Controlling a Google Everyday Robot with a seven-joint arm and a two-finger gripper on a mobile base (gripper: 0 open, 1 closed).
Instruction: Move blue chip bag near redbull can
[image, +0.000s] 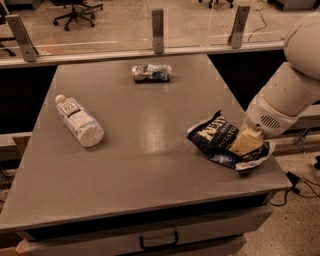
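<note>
The blue chip bag (214, 136) is a dark navy foil bag with white lettering, at the right edge of the grey table (145, 160). It is crumpled and its near end is raised off the surface. My gripper (245, 144), with pale yellow fingers, comes in from the right on the white arm and is shut on the bag's right part. The redbull can (151, 73), silver and blue and dented, lies on its side at the far middle of the table, well apart from the bag.
A clear plastic bottle (78, 120) with a white label and cap lies on its side at the left of the table. A glass barrier with metal posts (158, 23) runs along the far edge. The bag lies near the table's right edge.
</note>
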